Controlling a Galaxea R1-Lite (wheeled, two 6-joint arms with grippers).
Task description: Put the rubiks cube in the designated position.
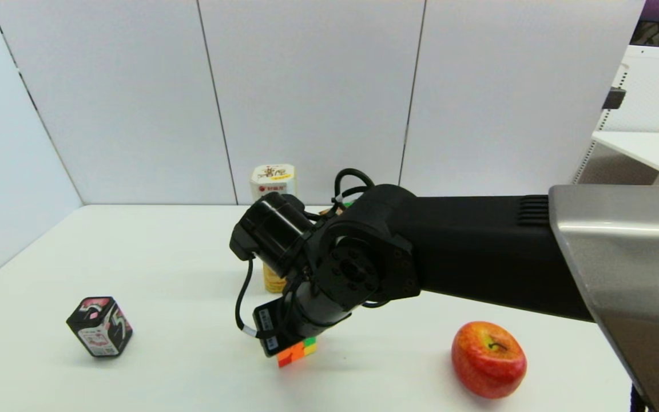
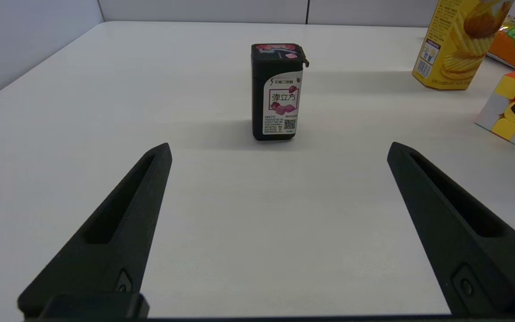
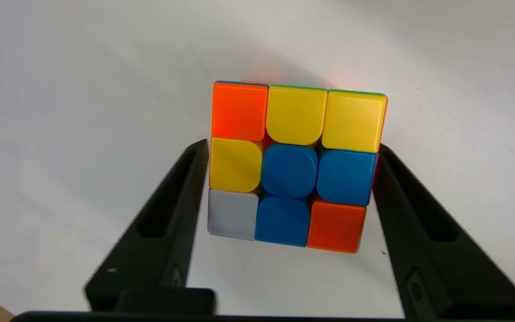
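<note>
While the right gripper opens to let go of the rubiks cube, the cube rests on the white surface, between the black gum box and the apple. In the left wrist view it stands flat on the table. The fingers reach only partway along its sides, so the stacked layers could twist and slip if the arm jolts. Releasing it flat should keep it on the intended spot. The left gripper rests spread and idle near the gum box.
</note>
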